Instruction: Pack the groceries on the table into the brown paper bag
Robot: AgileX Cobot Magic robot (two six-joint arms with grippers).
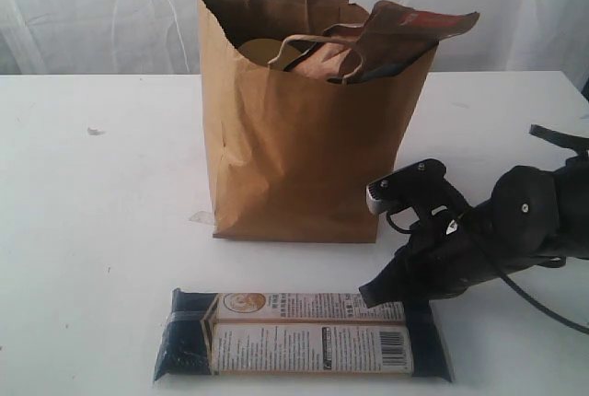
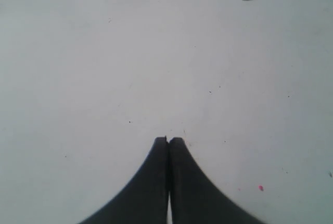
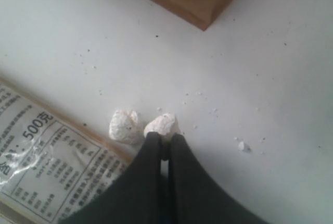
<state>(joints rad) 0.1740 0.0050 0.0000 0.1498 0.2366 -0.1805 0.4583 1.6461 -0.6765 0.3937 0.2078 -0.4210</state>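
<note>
By right claw (image 3: 164, 140), only wrist view shows crumbs (image 3: 124, 126).

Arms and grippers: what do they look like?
The left gripper and right gripper have plain black fingers, tapering from broad curved bases to narrow tips. The right arm is black with rounded housings, a boxy wrist module and a loose black cable.

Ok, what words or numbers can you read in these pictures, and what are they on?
"500克": on the white label of the long packet, in the right wrist view.
The rest of the print on that packet: too small to read.
The red label on the pouch sticking out of the paper bag: too blurred to read.
Left wrist view: no text at all.
</note>
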